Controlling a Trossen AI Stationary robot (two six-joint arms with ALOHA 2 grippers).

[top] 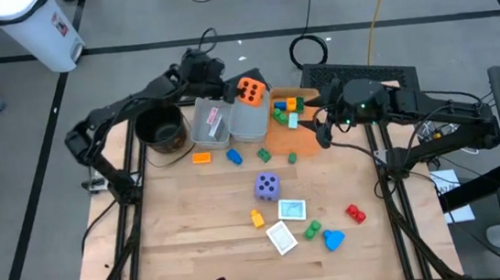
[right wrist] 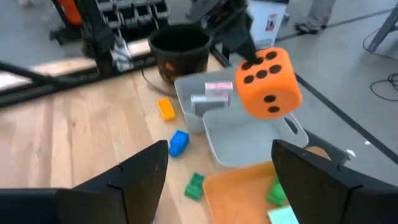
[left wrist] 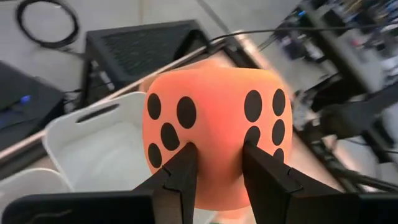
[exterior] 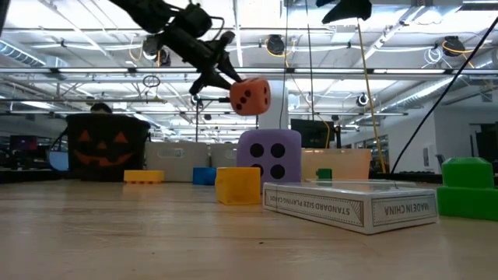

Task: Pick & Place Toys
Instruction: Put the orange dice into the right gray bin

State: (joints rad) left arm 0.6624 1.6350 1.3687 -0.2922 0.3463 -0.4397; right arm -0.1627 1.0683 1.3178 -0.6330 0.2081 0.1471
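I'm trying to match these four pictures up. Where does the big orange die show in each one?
High view: orange die at the table's far edge, over the grey bins.
Low view: in the air, above the purple die.
Left wrist view: centre, pinched by the left gripper.
Right wrist view: upper right.
Shared landmark: the grey bins.

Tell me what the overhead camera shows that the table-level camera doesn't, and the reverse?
Only the high view shows the right gripper open beside the orange bin, plus the red block and blue block. Only the low view shows the print on the card box. Both show the left gripper holding the orange die aloft, and the purple die.
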